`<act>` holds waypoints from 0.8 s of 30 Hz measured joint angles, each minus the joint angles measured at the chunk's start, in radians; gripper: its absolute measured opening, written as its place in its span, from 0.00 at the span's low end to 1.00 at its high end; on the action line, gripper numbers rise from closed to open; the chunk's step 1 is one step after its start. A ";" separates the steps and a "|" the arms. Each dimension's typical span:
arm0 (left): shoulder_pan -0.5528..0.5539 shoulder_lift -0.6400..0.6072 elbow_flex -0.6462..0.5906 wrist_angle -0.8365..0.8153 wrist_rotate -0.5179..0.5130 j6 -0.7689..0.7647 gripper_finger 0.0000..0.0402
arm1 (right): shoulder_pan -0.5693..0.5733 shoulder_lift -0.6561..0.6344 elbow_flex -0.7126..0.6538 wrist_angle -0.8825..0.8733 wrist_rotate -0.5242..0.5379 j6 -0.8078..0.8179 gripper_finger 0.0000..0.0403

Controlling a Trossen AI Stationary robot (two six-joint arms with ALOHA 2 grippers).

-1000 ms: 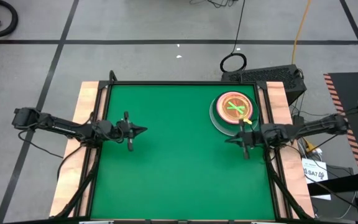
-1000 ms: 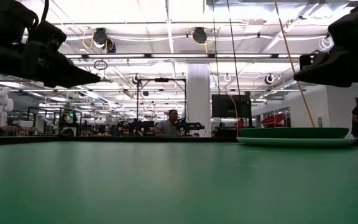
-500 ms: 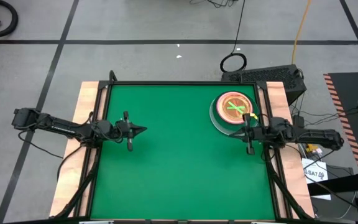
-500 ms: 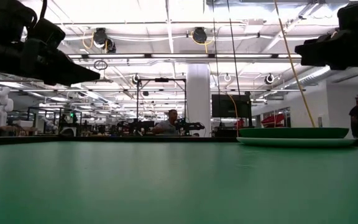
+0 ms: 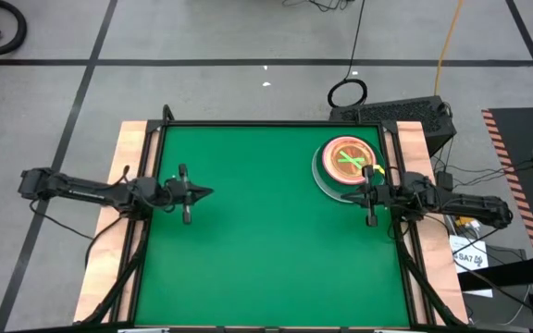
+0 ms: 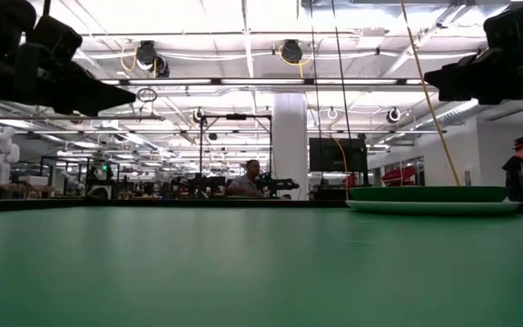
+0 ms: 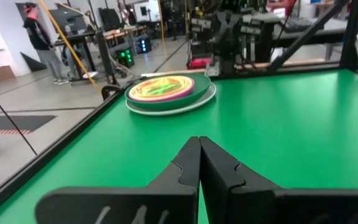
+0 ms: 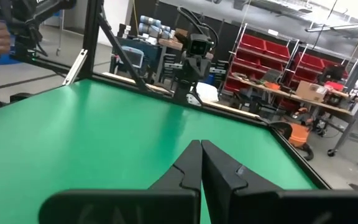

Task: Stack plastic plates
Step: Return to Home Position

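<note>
One stack of plastic plates (image 5: 347,163), pale base, green-striped top

the plate stack (image 5: 348,160) shows green stripes over orange-pink with a pale rim, on a green table (image 5: 248,250)

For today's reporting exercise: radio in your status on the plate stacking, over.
Left hand shut, empty, over the table, left side. Right hand shut, empty, beside the plate stack. Nothing in the way.
</note>
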 joint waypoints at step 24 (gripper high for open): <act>0.012 -0.450 0.002 -0.404 0.018 0.023 0.01 | 0.004 0.052 0.000 0.008 0.002 0.074 0.00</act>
